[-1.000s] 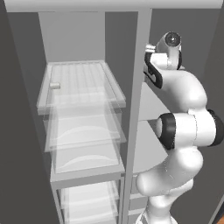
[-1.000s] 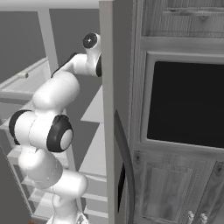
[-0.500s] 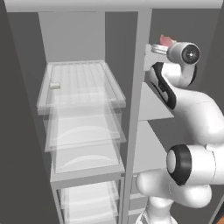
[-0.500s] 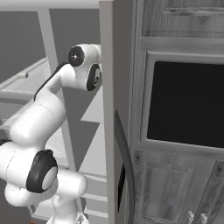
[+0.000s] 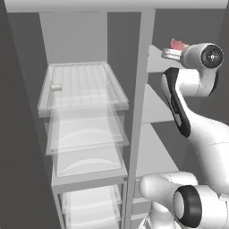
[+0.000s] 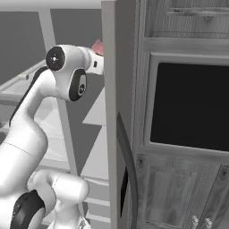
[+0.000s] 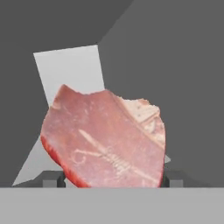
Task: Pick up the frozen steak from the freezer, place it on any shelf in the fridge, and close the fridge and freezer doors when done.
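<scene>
**Steak gripped high in the freezer**

Fridge (image 5: 76, 40) at left: a small pale cylinder (image 5: 56, 87) near the left edge of the top glass shelf (image 5: 85, 82). Freezer (image 5: 156, 58) at right: gripper (image 7: 113, 180) clenched on the frozen steak (image 7: 105, 140), held above an opaque shelf (image 7: 74, 72).

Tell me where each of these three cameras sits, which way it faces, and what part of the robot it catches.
Left base view: behind the arm to its left, looking into the open fridge at the clear ribbed glass shelf, with the white arm at right reaching into the freezer.
Right base view: behind the arm to its right, facing the grey freezer door edge, with the arm at left.
Hand view: on the hand, looking along the gripper at the reddish-pink frozen steak; dark fingertips flank it.
Shared: both base views show the steak beyond the wrist.
</scene>
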